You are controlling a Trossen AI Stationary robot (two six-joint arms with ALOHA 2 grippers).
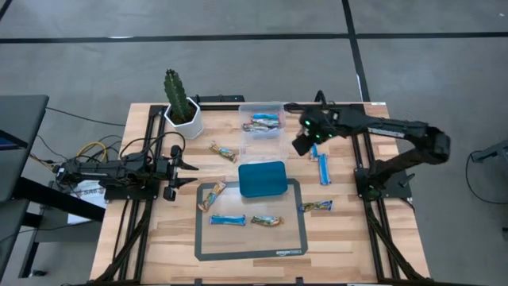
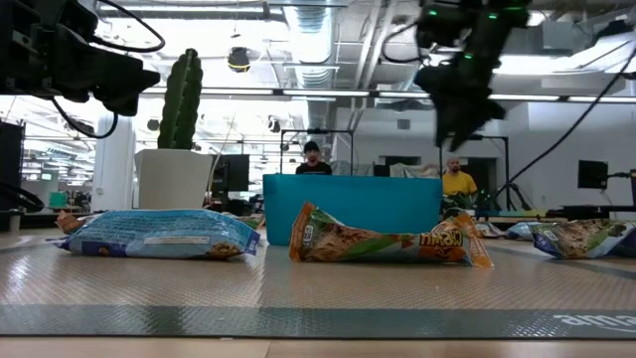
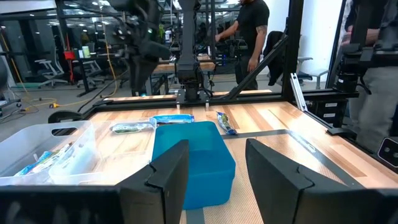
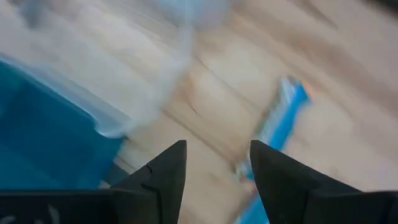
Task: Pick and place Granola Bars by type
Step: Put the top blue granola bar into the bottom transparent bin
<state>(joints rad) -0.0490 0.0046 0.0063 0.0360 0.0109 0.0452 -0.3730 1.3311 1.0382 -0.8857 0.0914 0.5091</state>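
Granola bars lie scattered on the wooden table: a blue one and two tan ones on the grey-edged mat, other tan ones, and two blue ones right of the teal tray. More bars sit in the clear box. My right gripper hangs open and empty above the table, between the clear box and the two blue bars. My left gripper waits open at the table's left, pointing at the tray.
A cactus in a white pot stands at the far left corner. In the low view the blue bar and tan bar lie in front of the tray. People stand in the room beyond the table.
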